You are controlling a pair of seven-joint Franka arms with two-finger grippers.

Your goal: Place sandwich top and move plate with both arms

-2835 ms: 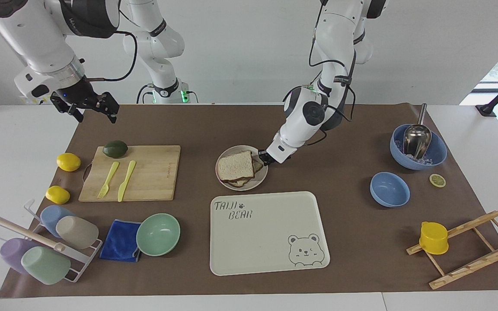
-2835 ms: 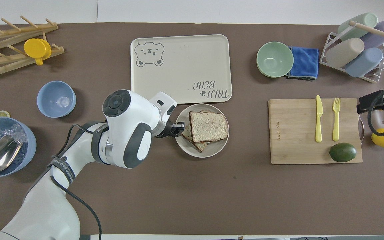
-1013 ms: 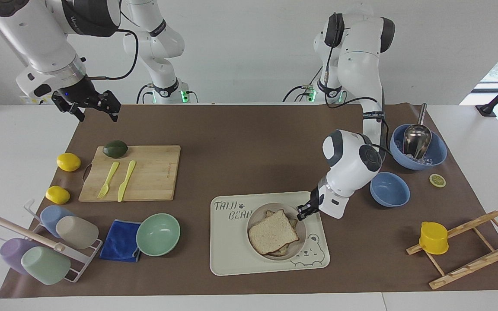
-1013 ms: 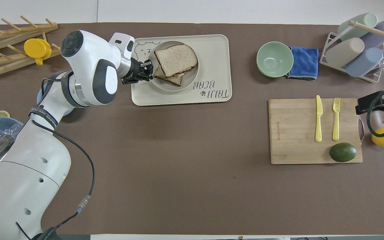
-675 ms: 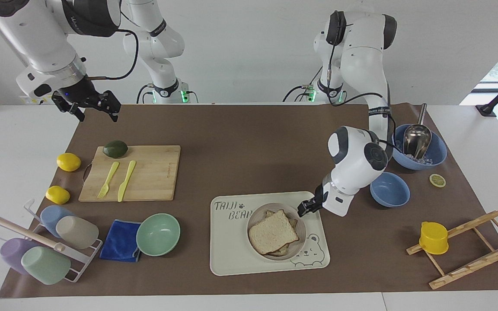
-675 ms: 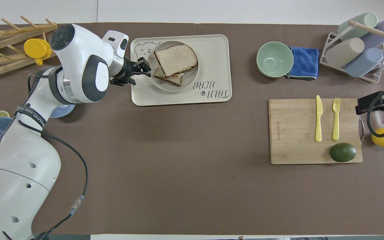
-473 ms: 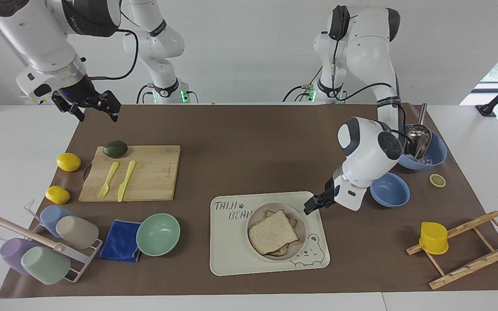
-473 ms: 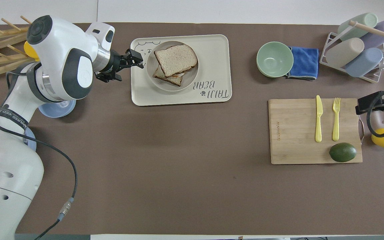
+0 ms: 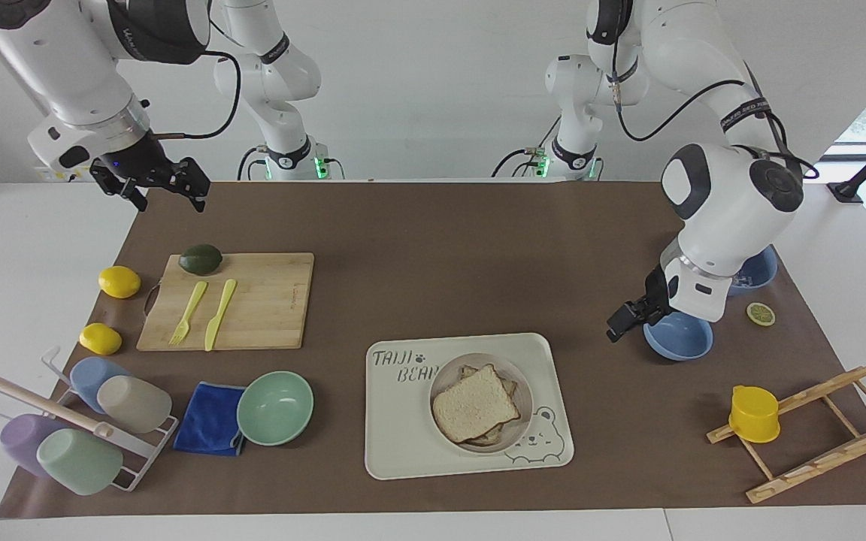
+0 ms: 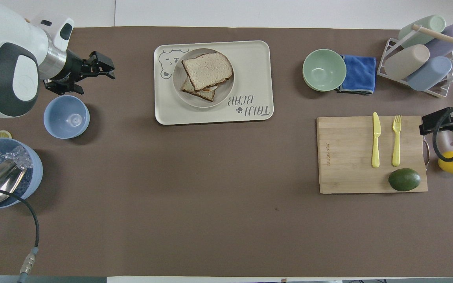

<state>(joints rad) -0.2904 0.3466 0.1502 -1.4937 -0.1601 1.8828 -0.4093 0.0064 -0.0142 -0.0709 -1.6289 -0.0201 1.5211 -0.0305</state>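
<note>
Now, with the small round beige plate (image 9: 482,402) on the cream bear tray (image 9: 410,451) under the speckled bread slice (image 9: 475,402), the left claw (image 9: 623,321), wide open and empty, should retreat high over the small blue bowl (image 9: 685,342), while the right claw (image 9: 155,188) waits open and empty.

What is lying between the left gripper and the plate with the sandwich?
Only bare brown mat and a strip of the bear tray: the overhead view shows nothing else between the open left gripper and the plate.

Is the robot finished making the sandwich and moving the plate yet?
Pretty much done. The sandwich top lies on the sandwich, and the plate sits on the bear tray. Nothing is in hand: the left gripper is open, up over the brown mat beside the small blue bowl, and the right gripper waits open near the cutting board. Nothing looks left.
</note>
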